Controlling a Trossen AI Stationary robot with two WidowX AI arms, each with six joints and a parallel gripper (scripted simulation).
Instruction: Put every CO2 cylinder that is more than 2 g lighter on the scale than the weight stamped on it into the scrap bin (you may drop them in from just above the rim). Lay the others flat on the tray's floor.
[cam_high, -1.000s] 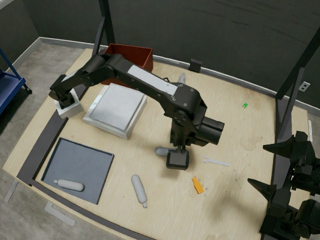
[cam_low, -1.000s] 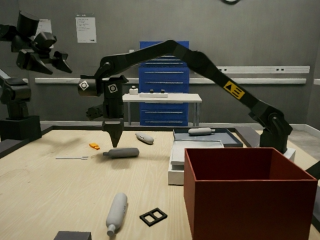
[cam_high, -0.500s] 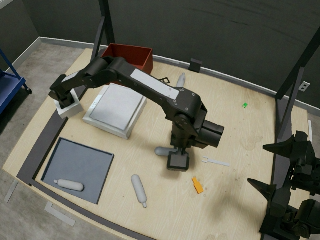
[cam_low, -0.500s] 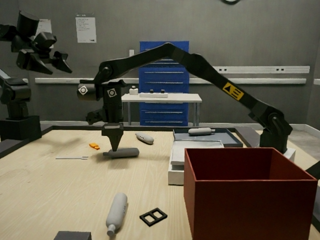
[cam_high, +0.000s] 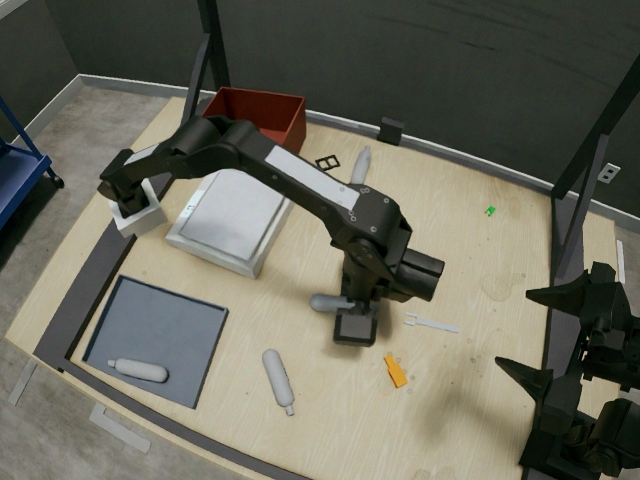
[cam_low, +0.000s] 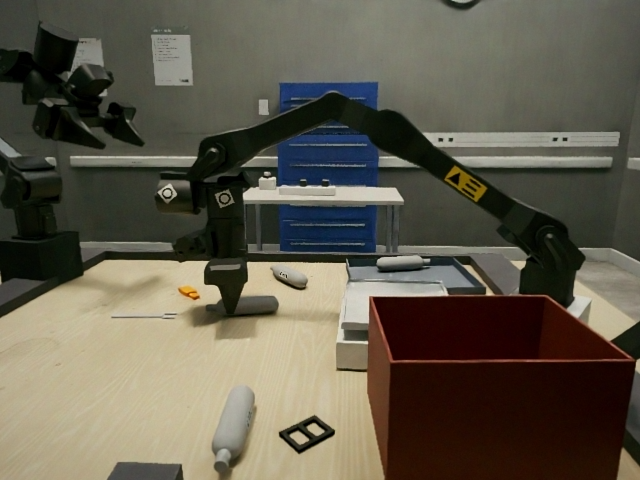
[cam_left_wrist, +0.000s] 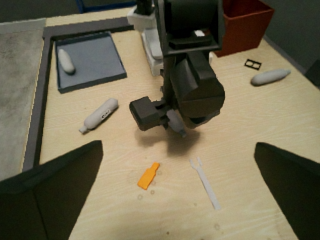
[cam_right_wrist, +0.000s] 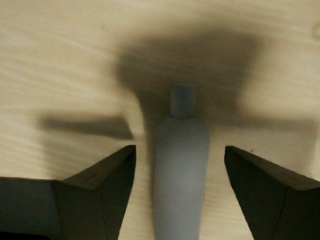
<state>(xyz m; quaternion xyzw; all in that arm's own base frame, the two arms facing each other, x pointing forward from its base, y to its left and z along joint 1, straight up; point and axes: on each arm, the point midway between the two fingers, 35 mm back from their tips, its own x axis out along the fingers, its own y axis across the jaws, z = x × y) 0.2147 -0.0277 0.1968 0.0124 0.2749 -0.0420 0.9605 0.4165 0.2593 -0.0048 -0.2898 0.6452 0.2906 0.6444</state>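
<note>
My right gripper (cam_high: 357, 308) (cam_low: 232, 307) (cam_right_wrist: 180, 152) points down, partly open, its fingers on either side of a grey CO2 cylinder (cam_high: 323, 302) (cam_low: 262, 305) (cam_right_wrist: 180, 190) lying on the table. Gaps show on both sides in the right wrist view. My left gripper (cam_high: 511, 326) (cam_low: 123, 146) (cam_left_wrist: 177, 148) is wide open and empty, above the table. One cylinder (cam_high: 140, 370) (cam_low: 400, 263) (cam_left_wrist: 66, 62) lies on the blue-grey tray (cam_high: 155, 320) (cam_left_wrist: 95, 60). Another (cam_high: 279, 379) (cam_low: 290, 277) (cam_left_wrist: 100, 115) lies beside the tray. One more (cam_high: 361, 165) (cam_low: 234, 423) (cam_left_wrist: 270, 77) lies near the scrap bin (cam_high: 297, 134) (cam_low: 506, 413). No stamp is readable.
The white scale (cam_high: 227, 217) (cam_low: 353, 356) stands between bin and tray, with nothing on its plate. An orange piece (cam_high: 395, 372) (cam_left_wrist: 148, 176) and a grey fork-like strip (cam_high: 436, 325) (cam_left_wrist: 207, 186) lie near the right gripper. A black frame (cam_high: 318, 165) (cam_low: 295, 447) and a green bit (cam_high: 490, 210) lie farther off.
</note>
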